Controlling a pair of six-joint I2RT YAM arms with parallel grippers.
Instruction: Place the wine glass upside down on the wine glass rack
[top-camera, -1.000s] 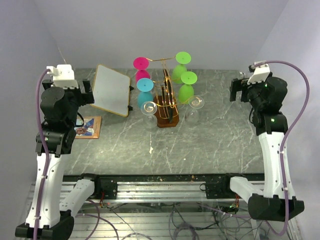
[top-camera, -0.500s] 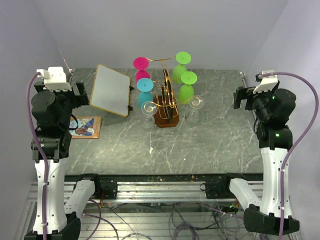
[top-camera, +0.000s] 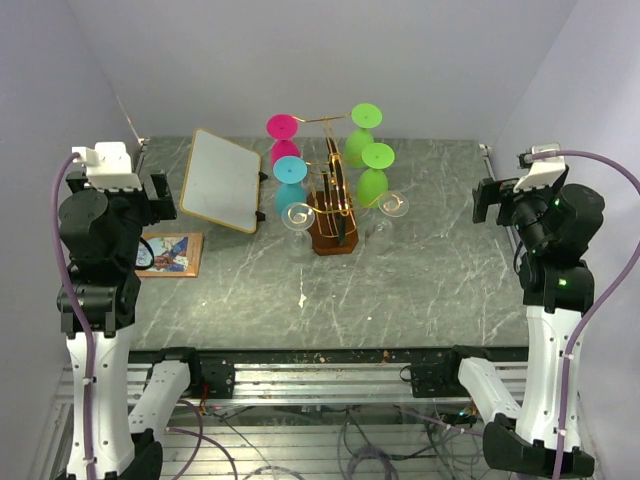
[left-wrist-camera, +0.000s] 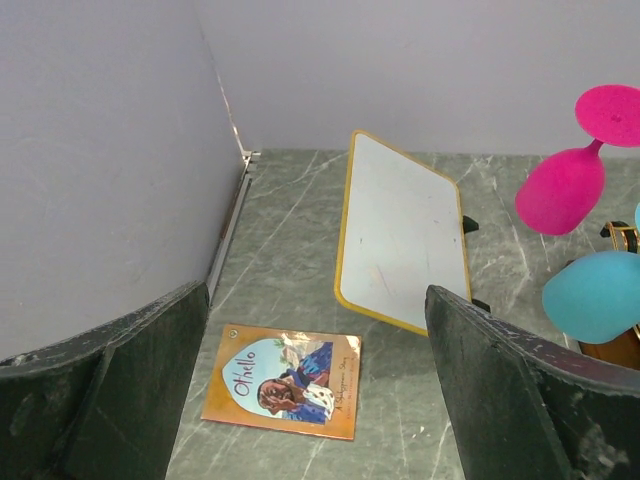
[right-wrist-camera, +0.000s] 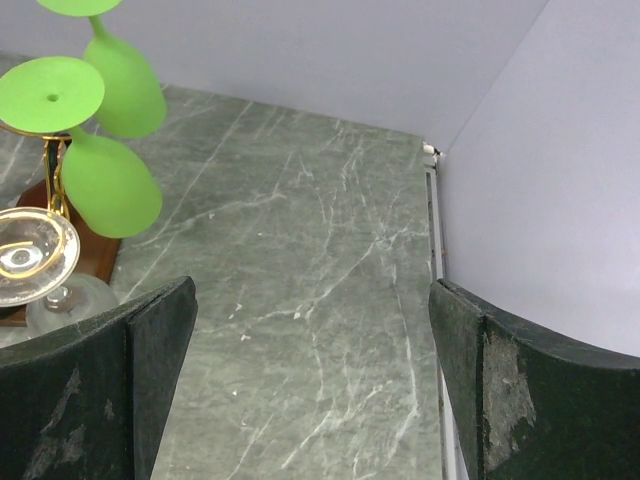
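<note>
Now, item one: wine glass rack (top-camera: 330, 238), gold wire on a brown base, upright at mid-table toward the back, in the same place as a second ago. Item two: six glasses, all hanging foot-up on its arms: pink glass (top-camera: 283, 127) and teal glass (top-camera: 290, 170) on the left side, upper green glass (top-camera: 358, 145) and lower green glass (top-camera: 372, 186) on the right, left clear glass (top-camera: 297, 216) and right clear glass (top-camera: 391, 206) on the lowest arms, bowls close to the table (top-camera: 420, 290). None of them differs in position from the earlier views, and no glass lies loose or sits in a hand. Which of the six is the one the task names cannot be told. Item three: left gripper (left-wrist-camera: 316, 300), jaws spread wide and empty, now further out toward the left wall than a second ago, looking down over the Othello booklet (left-wrist-camera: 283, 381) and the whiteboard (left-wrist-camera: 400, 235). Item four: right gripper (right-wrist-camera: 312, 290), likewise spread wide and empty, now drawn out toward the right wall, well apart from the rack. Assessment: both arms are pulling away with nothing carried and every glass is inverted on the stand, so the placement looks complete and only the retreat to rest appears to remain.
</note>
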